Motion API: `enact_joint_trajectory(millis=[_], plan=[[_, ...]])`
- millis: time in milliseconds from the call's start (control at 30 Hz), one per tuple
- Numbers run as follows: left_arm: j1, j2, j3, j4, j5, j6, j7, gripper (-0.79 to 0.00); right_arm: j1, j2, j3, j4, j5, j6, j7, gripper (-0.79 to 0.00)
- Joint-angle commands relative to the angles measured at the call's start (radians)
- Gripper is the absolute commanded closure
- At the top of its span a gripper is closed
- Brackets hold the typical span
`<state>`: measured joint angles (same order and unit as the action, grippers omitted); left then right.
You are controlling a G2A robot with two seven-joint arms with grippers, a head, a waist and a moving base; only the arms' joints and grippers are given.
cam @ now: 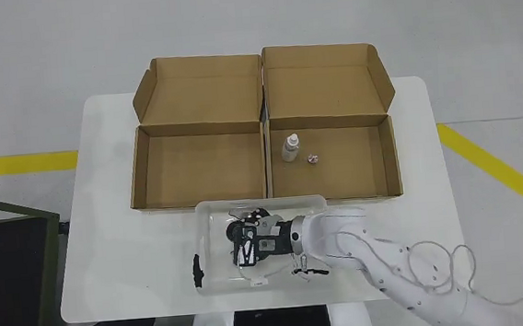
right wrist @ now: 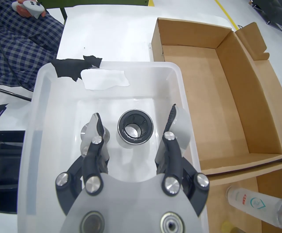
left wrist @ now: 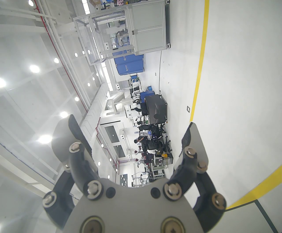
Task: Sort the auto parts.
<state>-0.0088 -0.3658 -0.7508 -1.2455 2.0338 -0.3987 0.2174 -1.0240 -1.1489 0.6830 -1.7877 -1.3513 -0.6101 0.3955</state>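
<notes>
My right gripper [right wrist: 134, 112] hovers above the one clear plastic bin [right wrist: 141, 64] at the near edge of the white table [cam: 118, 220], its two fingers spread wide and holding nothing. One black cylindrical part [right wrist: 135, 129] stands on end on the bin floor below those fingers, touching neither. One silver metal part [right wrist: 84, 132] lies just beside it, half hidden behind a finger (I cannot make out its shape). Two scraps of tape sit on the bin's left wall: one black [right wrist: 72, 66], one white [right wrist: 103, 78].

Beyond the bin are two open cardboard boxes, side by side and touching. The left box [cam: 197, 168] is bare inside. The right box [cam: 354, 160] holds two things: one small pale bottle [cam: 290, 147] and one small round piece [cam: 313, 158] just beside it.

My left gripper [left wrist: 132, 123] points out at the room, fingers wide apart, nothing between them.
</notes>
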Motion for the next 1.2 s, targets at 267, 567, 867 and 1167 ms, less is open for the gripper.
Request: enact_joint_trajectory(millis=[267, 567, 867, 1167], plan=[[0.0, 0.0, 0.0, 0.0, 0.0, 0.0, 0.0, -0.785, 0.045, -0.031, -0.042, 0.094, 0.013, -0.009, -0.019, -0.505], [0.0, 0.0, 0.0, 0.0, 0.0, 0.0, 0.0, -0.785, 0.066, -0.052, -0.059, 0.16, 0.018, -0.007, -0.036, -0.48], [0.0, 0.0, 0.0, 0.0, 0.0, 0.0, 0.0, -0.785, 0.076, -0.065, -0.06, 0.203, 0.027, -0.026, -0.045, -0.422], [0.0, 0.0, 0.0, 0.0, 0.0, 0.0, 0.0, -0.785, 0.072, -0.071, -0.041, 0.22, 0.064, -0.049, -0.075, -0.006]])
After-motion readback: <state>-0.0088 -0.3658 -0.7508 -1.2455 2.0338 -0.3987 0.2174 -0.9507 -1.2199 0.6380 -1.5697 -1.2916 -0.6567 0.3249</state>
